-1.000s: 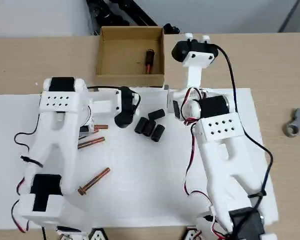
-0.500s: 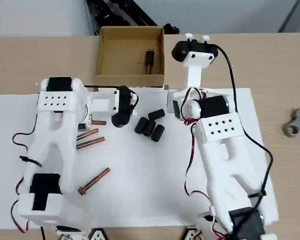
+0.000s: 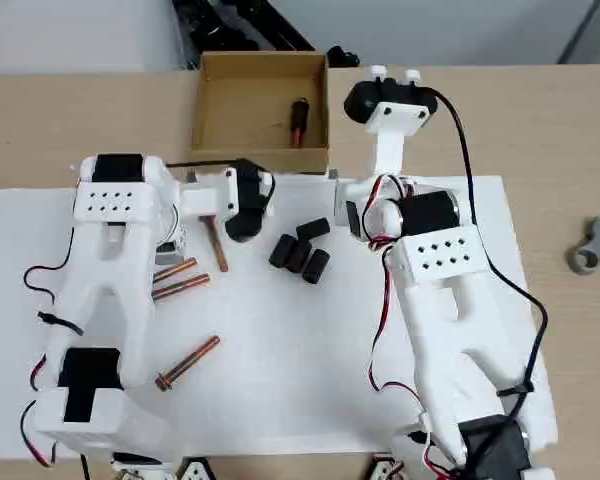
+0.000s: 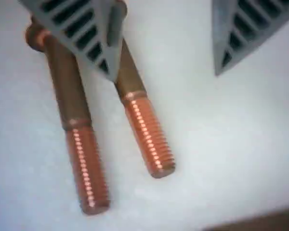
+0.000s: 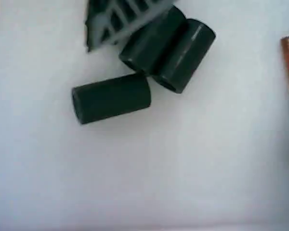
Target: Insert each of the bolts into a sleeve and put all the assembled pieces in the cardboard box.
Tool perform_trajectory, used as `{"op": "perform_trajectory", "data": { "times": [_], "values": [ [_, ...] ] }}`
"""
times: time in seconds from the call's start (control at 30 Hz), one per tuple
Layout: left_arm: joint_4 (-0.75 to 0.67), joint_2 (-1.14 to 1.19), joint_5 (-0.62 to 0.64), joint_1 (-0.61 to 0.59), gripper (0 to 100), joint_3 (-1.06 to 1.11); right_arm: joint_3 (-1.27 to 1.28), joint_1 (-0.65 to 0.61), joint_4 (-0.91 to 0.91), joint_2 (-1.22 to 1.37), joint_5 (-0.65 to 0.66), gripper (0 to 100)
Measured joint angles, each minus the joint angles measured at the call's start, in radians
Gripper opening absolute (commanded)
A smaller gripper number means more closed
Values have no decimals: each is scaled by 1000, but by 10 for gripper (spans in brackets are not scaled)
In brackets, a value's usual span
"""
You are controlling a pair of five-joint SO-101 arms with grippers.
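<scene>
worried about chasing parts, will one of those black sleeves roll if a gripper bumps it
Likely yes: the sleeve is a cylinder lying on its side on the flat white sheet, so a sideways bump should roll it. It looks rigid, unlikely to squash. The neighbouring sleeves may stop it one way.

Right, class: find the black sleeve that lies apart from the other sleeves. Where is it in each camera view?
High view: the lone sleeve lies on the white sheet, on the cardboard box side of the bunch of sleeves.
Right wrist view: near the middle, close beside the bunch.
Left wrist view: two bolts on the sheet instead.
Shared landmark: the bunch of sleeves.
</scene>
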Motion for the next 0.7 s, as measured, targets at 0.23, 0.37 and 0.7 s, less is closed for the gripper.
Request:
{"op": "perform_trajectory", "data": {
  "times": [0.23,0.37,0.7],
  "values": [
    [-80,0,462,-8,123,-48,0,0,0,0,0,128],
    [-95,0,921,11,123,-49,0,0,0,0,0,128],
    [-117,18,1671,149,124,-49,0,0,0,0,0,128]
  ]
}}
